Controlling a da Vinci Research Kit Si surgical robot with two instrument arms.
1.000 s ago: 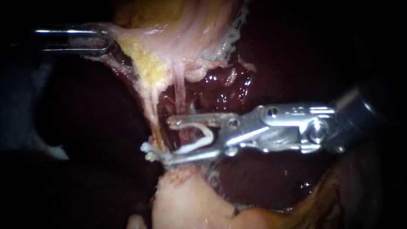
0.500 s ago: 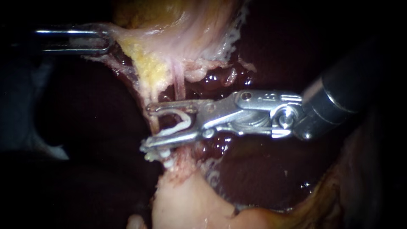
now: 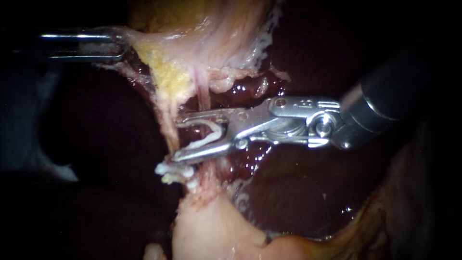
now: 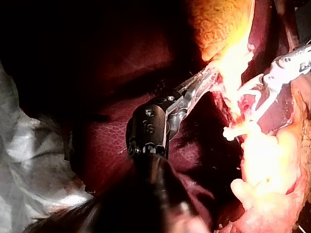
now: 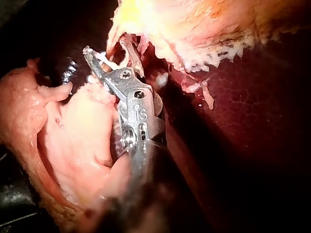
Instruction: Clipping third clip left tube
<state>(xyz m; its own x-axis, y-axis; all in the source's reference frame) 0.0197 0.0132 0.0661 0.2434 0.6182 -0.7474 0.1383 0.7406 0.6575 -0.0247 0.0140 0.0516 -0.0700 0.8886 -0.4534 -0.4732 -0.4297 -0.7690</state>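
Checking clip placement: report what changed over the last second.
The right tool slid along the tube, away from the placed clips, and its jaws narrowed around the white clip they carry. The left tool kept its grip on the tissue; the placed clips stayed put.

Liver (image 3: 313, 197) shown in dark maroon, fat (image 3: 166, 72) speckled yellow over pale pink tissue (image 3: 226, 33), tube (image 3: 204, 96) streaked pink and red, clip (image 3: 211, 135) white, right instrument (image 3: 179, 138) silver with a black shaft.

Just left of the clip (image 3: 208, 138) in the right tool (image 3: 178, 138), the tube (image 3: 204, 96) is in plain view. Well away from the clip, the left tool (image 3: 118, 44) grips tissue at the gallbladder's edge, its tips in view.
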